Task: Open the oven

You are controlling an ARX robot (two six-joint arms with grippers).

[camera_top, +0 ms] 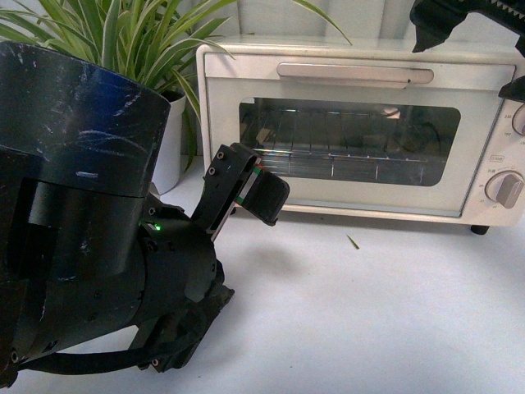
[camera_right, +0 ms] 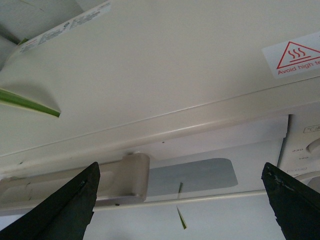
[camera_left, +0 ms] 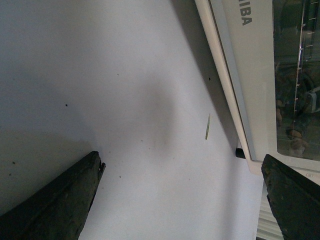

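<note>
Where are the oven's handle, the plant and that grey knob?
oven handle point(camera_top: 354, 72): front view, middle of the silver bar.
plant point(camera_top: 131, 33): front view, its striped green leaves.
grey knob point(camera_top: 504, 189): front view, its face.

The white tabletop point(camera_top: 369, 312) in front of the oven point(camera_top: 353, 176) lies open, with only a sliver of green leaf point(camera_top: 353, 242) near the door. The left arm point(camera_top: 82, 246) fills the near left side. Its left gripper point(camera_top: 261, 195), jaws spread, hangs low by the door's left corner. A spider plant point(camera_top: 123, 37) in a white pot point(camera_top: 171, 148) crowds the oven's left side. Nothing stands before the bar handle point(camera_top: 354, 74). The right gripper point(camera_right: 180, 171), jaws wide, hovers over the oven's top right.
</note>
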